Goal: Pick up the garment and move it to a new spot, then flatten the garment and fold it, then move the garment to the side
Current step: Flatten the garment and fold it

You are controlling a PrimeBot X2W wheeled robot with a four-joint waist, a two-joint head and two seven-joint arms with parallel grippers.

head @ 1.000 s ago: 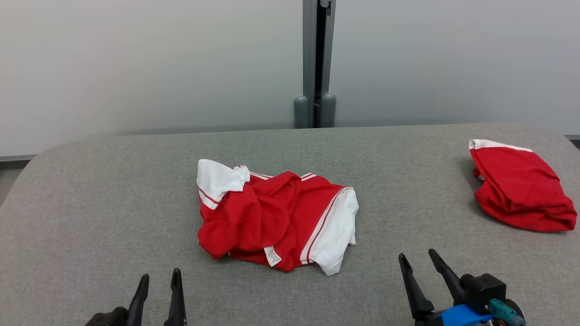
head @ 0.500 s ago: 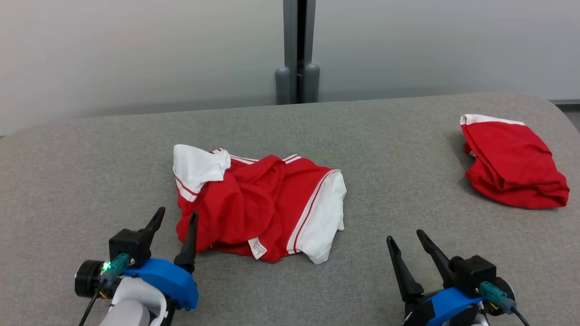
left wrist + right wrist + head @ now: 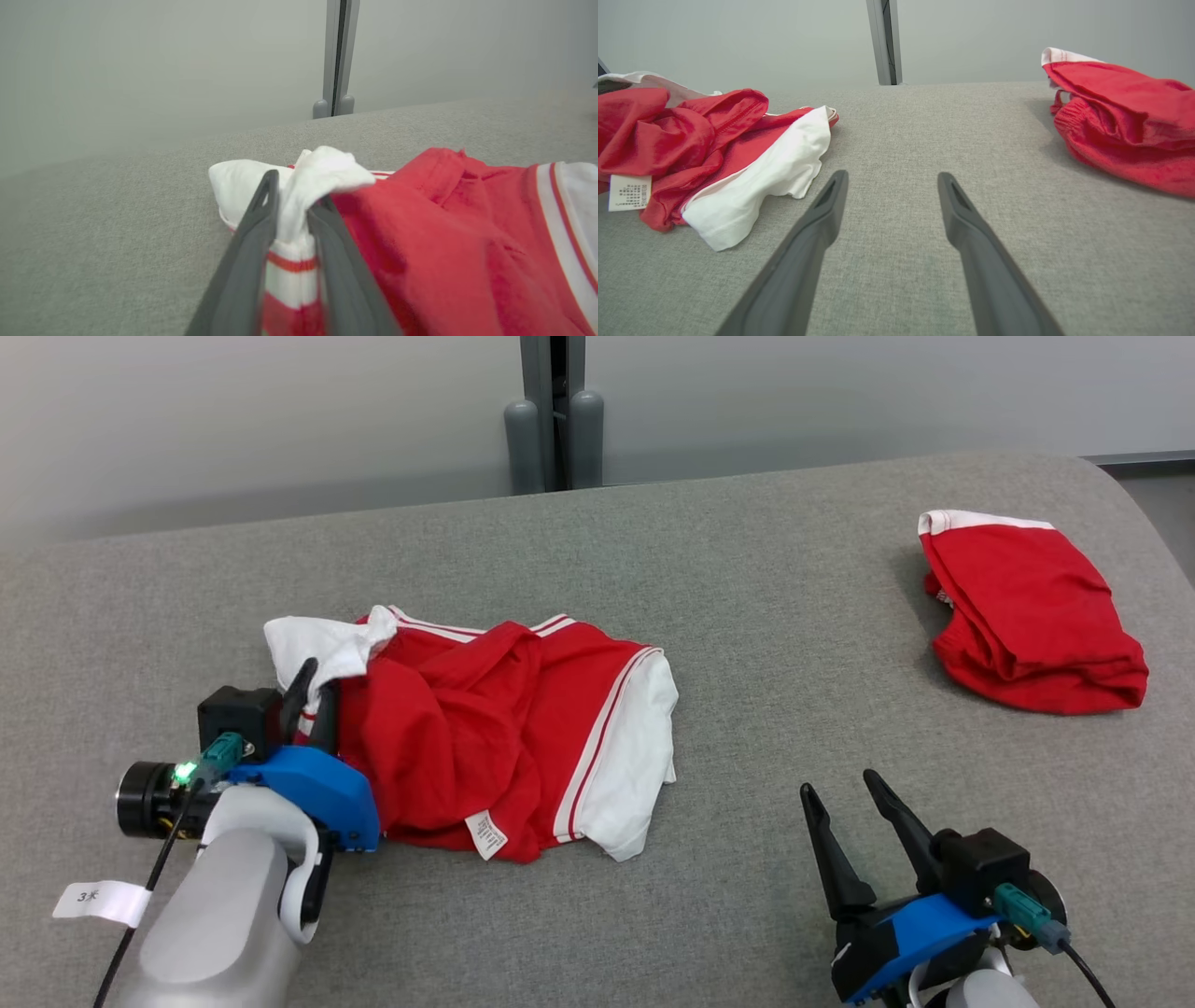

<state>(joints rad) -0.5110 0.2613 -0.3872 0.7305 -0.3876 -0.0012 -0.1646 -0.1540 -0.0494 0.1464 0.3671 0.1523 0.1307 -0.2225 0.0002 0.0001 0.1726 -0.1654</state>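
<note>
Left end effector [image 3: 296, 190], crumpled garment [image 3: 467, 728], apparently pinched

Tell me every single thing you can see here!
crumpled garment: one, red and white, middle of the table
care label: one, white, crumpled garment's near edge
second garment: one, red with a white edge, table's far right
table: one, grey cloth top
post: one, grey, behind the table
left gripper: one, dark fingers closed on the crumpled garment's white corner
right gripper: one, dark fingers open, over bare table, near right
</note>
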